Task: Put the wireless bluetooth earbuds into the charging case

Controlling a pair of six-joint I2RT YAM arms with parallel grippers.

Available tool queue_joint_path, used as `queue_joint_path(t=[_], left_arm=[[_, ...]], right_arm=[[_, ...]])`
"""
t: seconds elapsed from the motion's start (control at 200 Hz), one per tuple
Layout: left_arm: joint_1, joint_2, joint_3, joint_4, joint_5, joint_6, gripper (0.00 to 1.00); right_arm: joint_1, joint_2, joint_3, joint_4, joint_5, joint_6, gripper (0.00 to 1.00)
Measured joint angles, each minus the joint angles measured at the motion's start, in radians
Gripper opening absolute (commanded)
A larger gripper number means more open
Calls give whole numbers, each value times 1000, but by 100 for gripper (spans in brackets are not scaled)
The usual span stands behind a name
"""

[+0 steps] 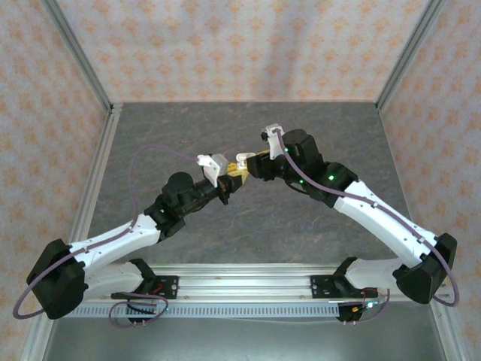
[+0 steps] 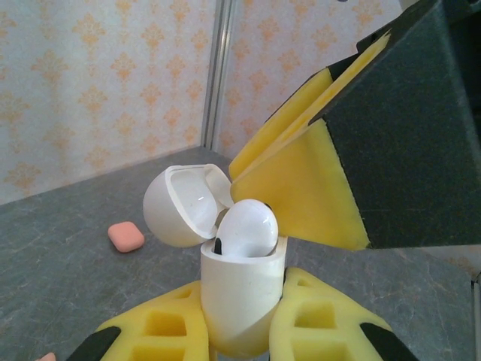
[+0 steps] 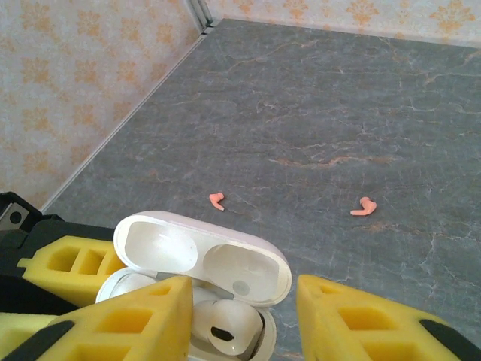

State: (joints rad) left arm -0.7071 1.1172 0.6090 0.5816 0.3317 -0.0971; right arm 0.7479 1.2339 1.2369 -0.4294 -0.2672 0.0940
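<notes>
Earbud (image 2: 244,226) glossy white (seated in open case (image 2: 240,289)); left claw (image 2: 240,331) pinches case; right claw (image 3: 244,301) spread.

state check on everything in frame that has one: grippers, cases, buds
left gripper: shut on white charging case
white charging case: upright, lid open
white earbud: in the case mouth, sticking up above the rim
right gripper: open, fingers either side of the earbud
pink case: closed, lying on the table
coral-pink earbuds: loose on the table, apart
</notes>
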Motion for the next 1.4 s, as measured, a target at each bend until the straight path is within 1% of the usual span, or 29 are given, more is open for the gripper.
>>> queue_joint_path(t=[0.5,1.066,1.201,1.401], left_arm=[[0,-40,-4,6,-4,-4,0],[0,-135,-36,-30,0,-6,0],[0,-144,-37,-50,9,-2,0],[0,-144,-37,-64,31,1,0]], right_arm=[[5,16,46,-12,3,117,41],[4,14,82,-13,-34,162,42],[-18,5,84,-12,-64,178,42],[-90,-24,85,-10,-145,223,43]])
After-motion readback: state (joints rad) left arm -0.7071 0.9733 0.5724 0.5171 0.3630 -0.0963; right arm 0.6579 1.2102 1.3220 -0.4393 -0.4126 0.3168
